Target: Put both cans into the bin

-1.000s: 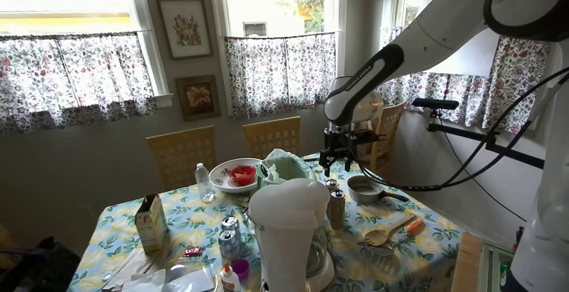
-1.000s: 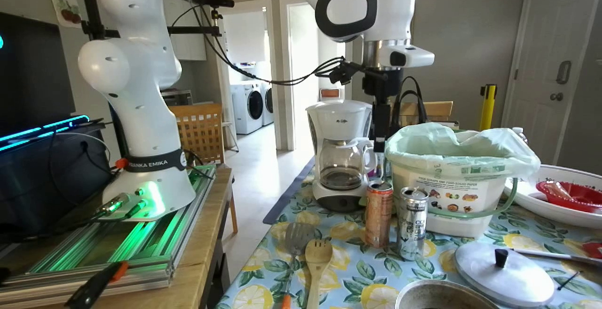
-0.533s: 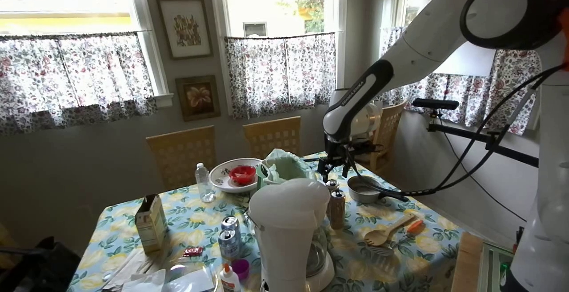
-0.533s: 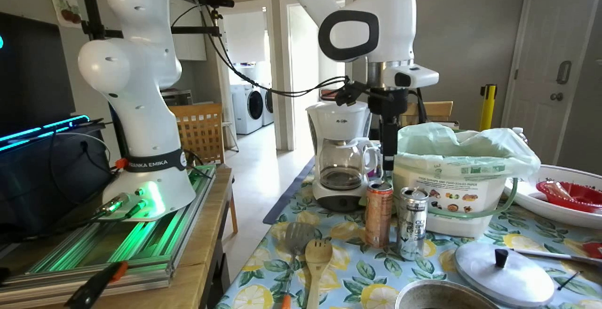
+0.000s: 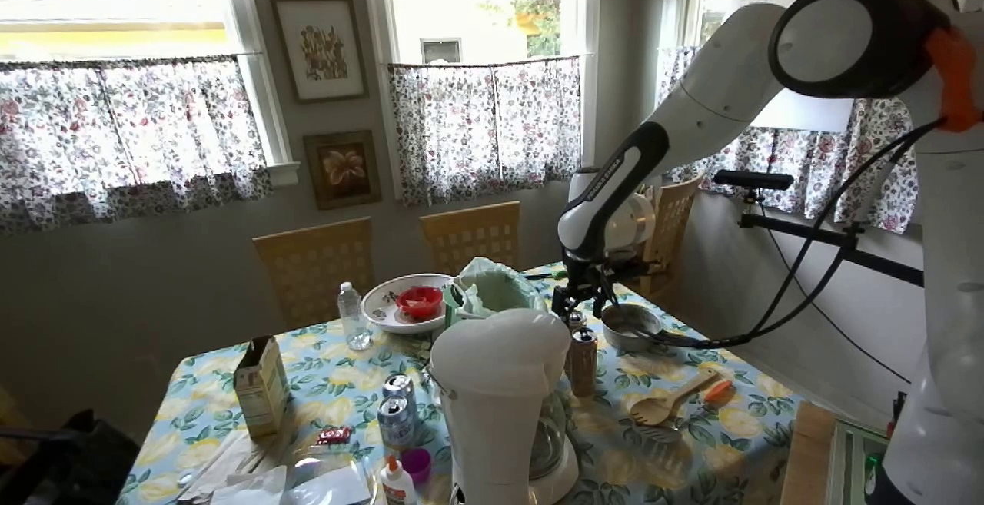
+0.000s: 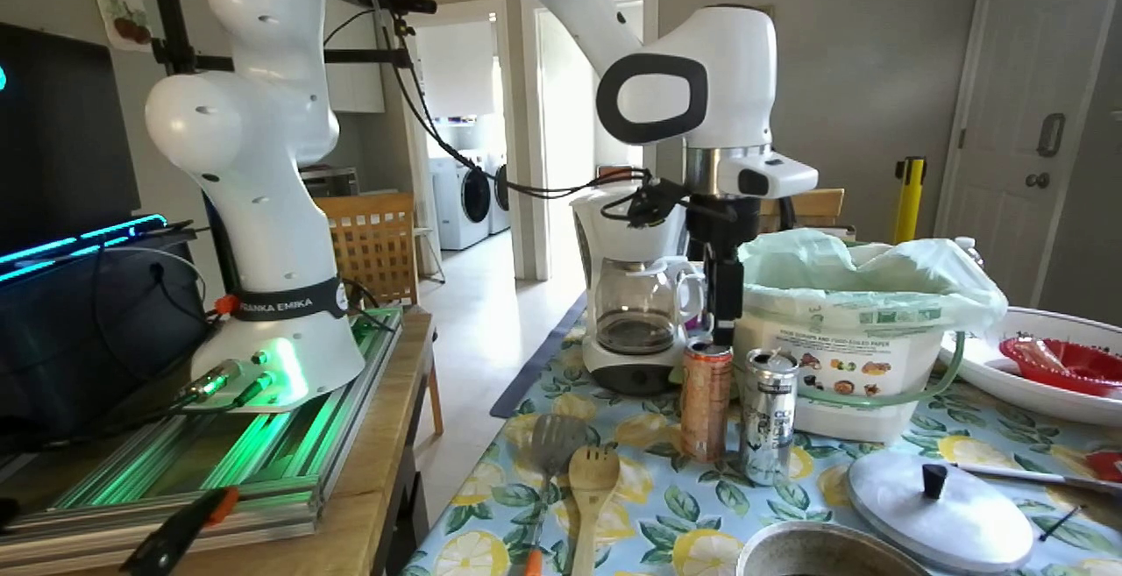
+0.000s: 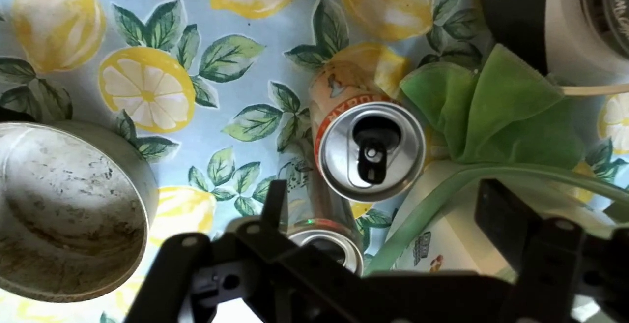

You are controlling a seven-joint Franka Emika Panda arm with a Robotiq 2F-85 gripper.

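Observation:
The orange can (image 6: 704, 405) and the silver can (image 6: 769, 423) stand upright side by side on the table, in front of the bin (image 6: 841, 361). The bin is a white pail with a pale green liner bag and green handle. The orange can (image 5: 584, 367) hides most of the silver can (image 5: 575, 319) in an exterior view. My gripper (image 6: 724, 335) is open, empty, pointing down at about can-top height. In the wrist view my gripper (image 7: 385, 202) has its fingers apart, with the orange can's lid (image 7: 372, 151) ahead between them and the silver can (image 7: 339, 215) partly hidden by the left finger.
The coffee maker (image 6: 635, 295) stands beside the cans. A pot (image 7: 73, 215), a lid (image 6: 942, 510), a wooden fork (image 6: 593, 480) and a spatula (image 6: 557, 444) lie nearby. A green cloth (image 7: 491, 106) touches the bin's side. Two other silver-blue cans (image 5: 397, 420) stand past the coffee maker.
My gripper has come down from well above the cans to about their top height, shifting slightly sideways towards the bin on the way. The cans and bin have not moved.

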